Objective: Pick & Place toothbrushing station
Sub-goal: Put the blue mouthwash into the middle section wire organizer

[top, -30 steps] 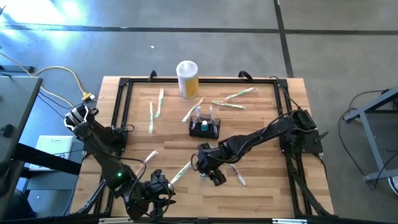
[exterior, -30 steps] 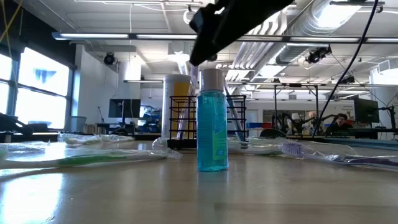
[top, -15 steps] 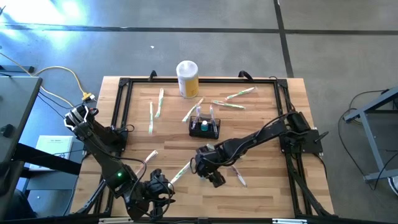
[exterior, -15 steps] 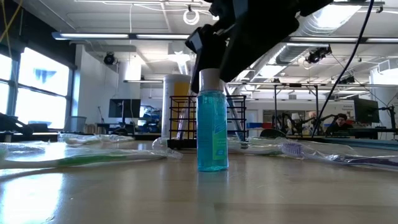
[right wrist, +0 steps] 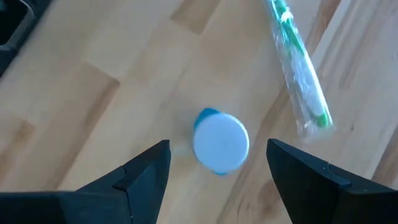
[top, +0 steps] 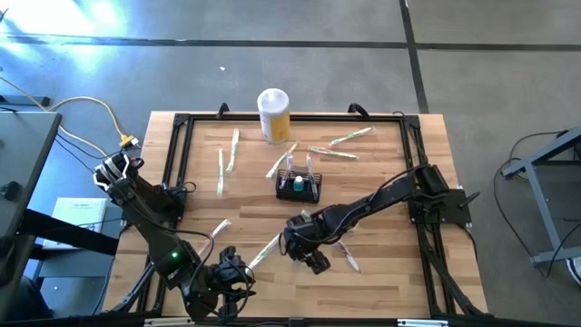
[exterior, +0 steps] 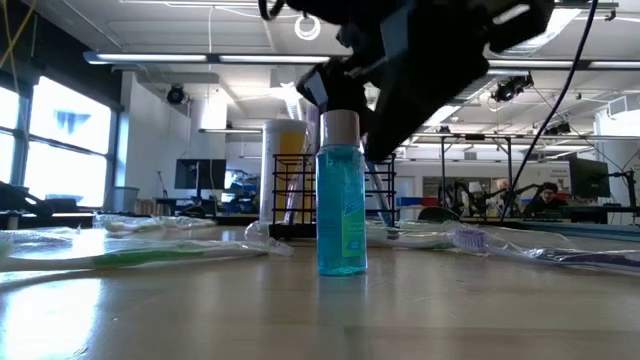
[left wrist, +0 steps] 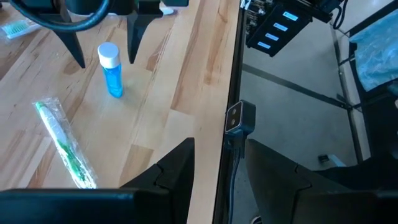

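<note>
A pale wooden table [top: 381,272] with a black metal frame round its edge held the scene. Near its middle stood the toothbrushing station [top: 299,186], a small black wire-mesh basket with a few items upright in it. Just behind it rose a tall yellow-and-white cylindrical canister [top: 274,114]. Several wrapped toothbrushes [top: 330,153] lay scattered around the basket, apart from it, and one green-and-white wrapped toothbrush [right wrist: 298,68] lay just beside a small blue bottle with a white cap [exterior: 341,195].

That bottle stood upright on the wood in front of the basket, between it and the table's near edge. The right gripper [top: 301,249] hung directly above the bottle, its two dark fingers [right wrist: 142,174] spread wide on either side of the white cap without touching it. Seen level across the table, the arm's dark bulk hid only a little of the upper right of the basket.

The left gripper [top: 221,283] waited at the near edge of the table, fingers partly apart, holding nothing.
</note>
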Controlling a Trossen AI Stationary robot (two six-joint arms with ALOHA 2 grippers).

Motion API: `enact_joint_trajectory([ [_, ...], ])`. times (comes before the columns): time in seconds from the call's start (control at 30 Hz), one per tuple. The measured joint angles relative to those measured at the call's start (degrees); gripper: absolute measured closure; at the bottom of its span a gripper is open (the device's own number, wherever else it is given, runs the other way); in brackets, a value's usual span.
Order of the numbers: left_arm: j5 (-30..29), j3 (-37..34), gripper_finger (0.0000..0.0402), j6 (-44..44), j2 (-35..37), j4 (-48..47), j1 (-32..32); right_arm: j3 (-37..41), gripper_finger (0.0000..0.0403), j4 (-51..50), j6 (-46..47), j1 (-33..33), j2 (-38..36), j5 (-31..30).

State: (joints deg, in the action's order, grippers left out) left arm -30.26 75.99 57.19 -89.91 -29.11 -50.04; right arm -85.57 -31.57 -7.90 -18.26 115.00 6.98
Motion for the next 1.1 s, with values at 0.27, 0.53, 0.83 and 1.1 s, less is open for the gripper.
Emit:
enact_joint_trajectory([
  [0.27,0.0,0.0,0.0264,0.02,0.0,-0.61,0.0,-0.12,0.0144,0.57,-0.87,0.0,-0.13,0.74],
  [0.53,0.0,0.0,0.0264,0.02,0.0,-0.91,0.01,-0.12,0.0144,0.59,-1.63,0.0,-0.13,0.81],
  [0.83,0.02,0.0,0.0264,0.02,0.0,-1.04,0.0,-0.14,0.0144,2.1,-3.02,0.37,1.55,1.36],
  [1.1,0.02,0.0,0.0264,-0.02,0.0,-1.19,0.01,-0.12,0.0144,2.69,-2.95,0.29,1.7,1.6],
])
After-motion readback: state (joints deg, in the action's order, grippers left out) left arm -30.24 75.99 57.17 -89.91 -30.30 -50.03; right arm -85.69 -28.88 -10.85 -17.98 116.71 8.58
